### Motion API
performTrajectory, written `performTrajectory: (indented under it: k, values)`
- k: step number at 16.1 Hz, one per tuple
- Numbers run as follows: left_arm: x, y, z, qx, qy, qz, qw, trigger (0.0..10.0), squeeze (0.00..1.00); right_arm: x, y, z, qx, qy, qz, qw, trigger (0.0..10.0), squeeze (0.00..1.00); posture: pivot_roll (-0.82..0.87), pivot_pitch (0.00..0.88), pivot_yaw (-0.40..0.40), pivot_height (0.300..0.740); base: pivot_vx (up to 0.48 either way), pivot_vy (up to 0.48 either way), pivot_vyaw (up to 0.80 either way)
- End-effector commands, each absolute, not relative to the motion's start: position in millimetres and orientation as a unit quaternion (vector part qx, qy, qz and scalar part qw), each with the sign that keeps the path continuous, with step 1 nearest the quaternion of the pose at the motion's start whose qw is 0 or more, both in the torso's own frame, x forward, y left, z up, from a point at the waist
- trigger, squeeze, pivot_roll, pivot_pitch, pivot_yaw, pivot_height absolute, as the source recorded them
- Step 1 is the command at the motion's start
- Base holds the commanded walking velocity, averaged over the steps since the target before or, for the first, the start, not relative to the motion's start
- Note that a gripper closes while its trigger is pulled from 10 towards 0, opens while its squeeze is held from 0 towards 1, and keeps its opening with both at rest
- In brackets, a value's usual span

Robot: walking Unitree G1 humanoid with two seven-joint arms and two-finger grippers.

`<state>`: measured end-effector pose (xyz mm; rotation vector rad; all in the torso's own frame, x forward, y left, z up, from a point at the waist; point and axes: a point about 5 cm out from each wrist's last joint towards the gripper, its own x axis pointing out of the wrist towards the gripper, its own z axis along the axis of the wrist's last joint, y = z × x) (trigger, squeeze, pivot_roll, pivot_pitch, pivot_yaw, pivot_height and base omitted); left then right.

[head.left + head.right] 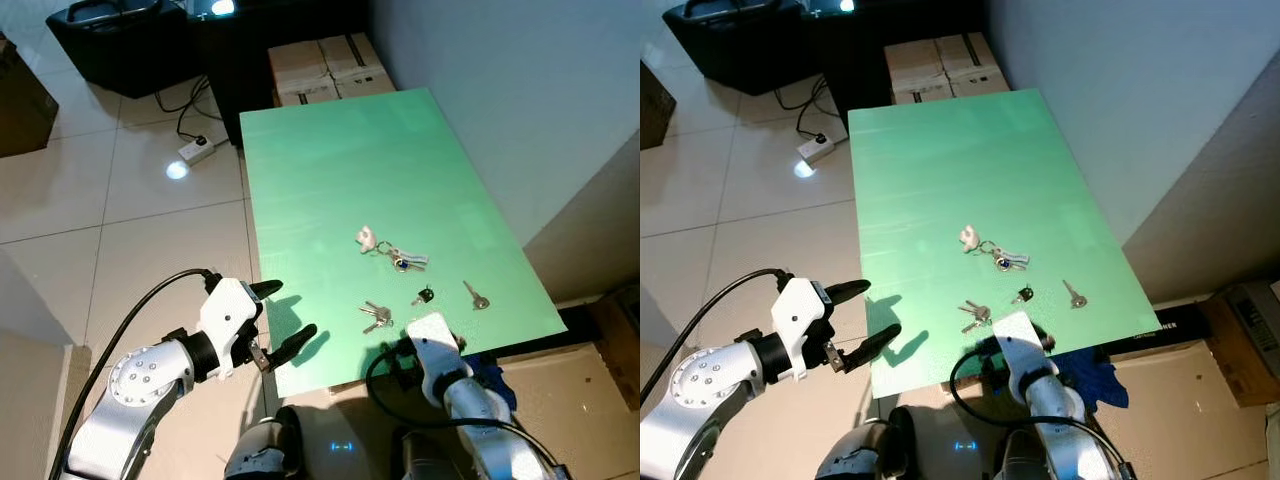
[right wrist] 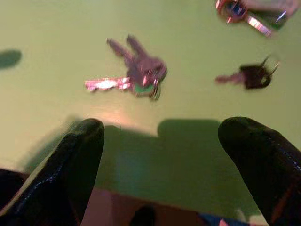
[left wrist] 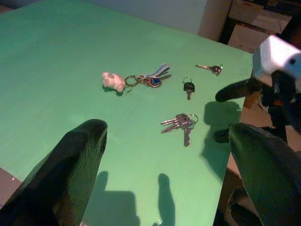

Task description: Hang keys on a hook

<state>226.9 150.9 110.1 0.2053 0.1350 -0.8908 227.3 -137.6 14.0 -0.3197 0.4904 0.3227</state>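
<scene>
Right gripper point(image 2: 160, 160), jaws apart, near key bunch point(image 2: 136, 75) (table point(image 1: 340, 160) edge close): a nudge could drop it.

Key bunch point(image 1: 376, 316) on table point(image 1: 330, 170), boxes point(image 1: 328, 67) behind

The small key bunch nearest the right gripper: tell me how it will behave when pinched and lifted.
The small key bunch is several flat metal keys on one ring, so they will probably swing and dangle loosely. Lying flat on the smooth green table, it may slide rather than lift cleanly. The open right gripper likely needs the ring end.
</scene>
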Motion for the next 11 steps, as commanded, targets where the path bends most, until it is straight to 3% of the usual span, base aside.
performTrajectory:
  k: [1,9,11]
  values:
    - [224.8,152.2,110.3,0.112,0.069,-0.432,0.892,10.0,0.0,227.0,-137.5,9.2,-0.151,0.244,0.151,0.946,10.0,0.0,0.02,0.235,0.097,0.74,0.0,0.0,0.0]
    - [225.1,153.3,113.5,0.115,0.063,-0.432,0.892,10.0,0.0,243.3,-144.3,17.8,-0.189,0.2,0.116,0.954,10.0,0.0,0.03,0.239,0.099,0.74,0.0,0.0,0.0]
    - [225.4,150.1,117.1,0.096,0.049,-0.433,0.895,10.0,0.0,248.4,-163.5,21.8,-0.186,0.193,0.061,0.961,10.0,0.0,0.02,0.24,0.105,0.74,0.0,0.0,0.0]
